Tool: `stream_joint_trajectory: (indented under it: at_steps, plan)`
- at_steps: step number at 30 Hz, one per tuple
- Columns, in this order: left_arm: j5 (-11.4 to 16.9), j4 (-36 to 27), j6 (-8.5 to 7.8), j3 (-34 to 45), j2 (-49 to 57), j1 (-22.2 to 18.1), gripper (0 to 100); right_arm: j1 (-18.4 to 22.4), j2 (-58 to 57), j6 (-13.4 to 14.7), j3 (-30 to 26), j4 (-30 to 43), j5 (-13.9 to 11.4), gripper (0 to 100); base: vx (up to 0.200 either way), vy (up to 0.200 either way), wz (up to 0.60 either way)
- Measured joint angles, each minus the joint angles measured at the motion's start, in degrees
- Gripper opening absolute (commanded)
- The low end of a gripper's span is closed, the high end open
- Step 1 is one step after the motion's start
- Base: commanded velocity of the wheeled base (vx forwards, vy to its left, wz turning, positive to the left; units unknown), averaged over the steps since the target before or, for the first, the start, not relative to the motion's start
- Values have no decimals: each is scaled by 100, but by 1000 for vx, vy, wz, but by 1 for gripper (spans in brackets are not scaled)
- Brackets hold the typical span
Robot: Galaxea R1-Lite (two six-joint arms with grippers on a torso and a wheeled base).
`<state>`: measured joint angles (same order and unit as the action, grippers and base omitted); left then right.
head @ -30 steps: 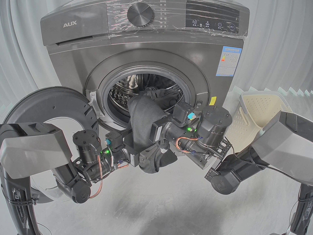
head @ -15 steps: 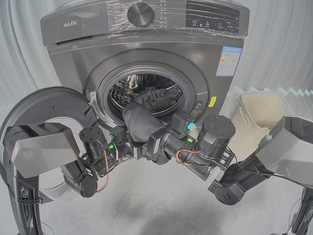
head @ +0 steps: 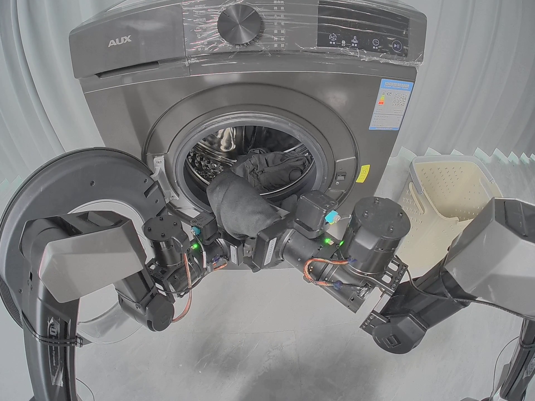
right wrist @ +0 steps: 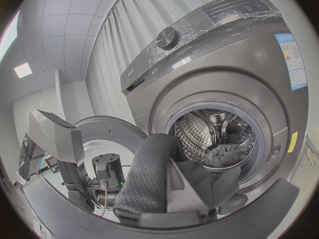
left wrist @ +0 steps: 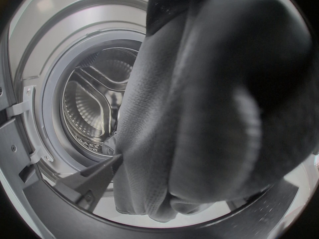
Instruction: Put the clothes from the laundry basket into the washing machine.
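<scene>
The left gripper [head: 234, 249] is still open and the right gripper [head: 257, 240] clamps the bunched dark-grey cloth garment [head: 239, 207], holding it in front of the door opening of the grey front-loading washing machine [head: 134, 101], with both forearms converging low and near level.

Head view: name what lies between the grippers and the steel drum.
A bunched dark grey garment spans it in the head view, from the left gripper and right gripper to the front of the door opening.
</scene>
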<state>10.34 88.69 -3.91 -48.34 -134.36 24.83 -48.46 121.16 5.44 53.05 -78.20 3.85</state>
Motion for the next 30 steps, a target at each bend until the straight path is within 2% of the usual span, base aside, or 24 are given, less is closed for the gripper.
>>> stream_joint_trajectory:
  at_steps: [8,17,25,26,30]
  plan:
    - [-98,0,171,-249,-65,-48,0,152,-245,4,-419,50,6,0,0,0,0]
    - [-293,16,327,-301,13,-94,0,474,-468,-5,-1458,118,16,0,0,0,0]
    - [-315,11,364,-11,335,-26,0,583,-416,-2,-2009,17,11,0,0,0,0]
    - [-317,13,367,71,391,-13,0,585,-399,-2,-2033,-32,11,100,0,0,0]
    - [-323,29,375,308,601,5,0,579,-350,2,-2116,-108,13,100,0,0,0]
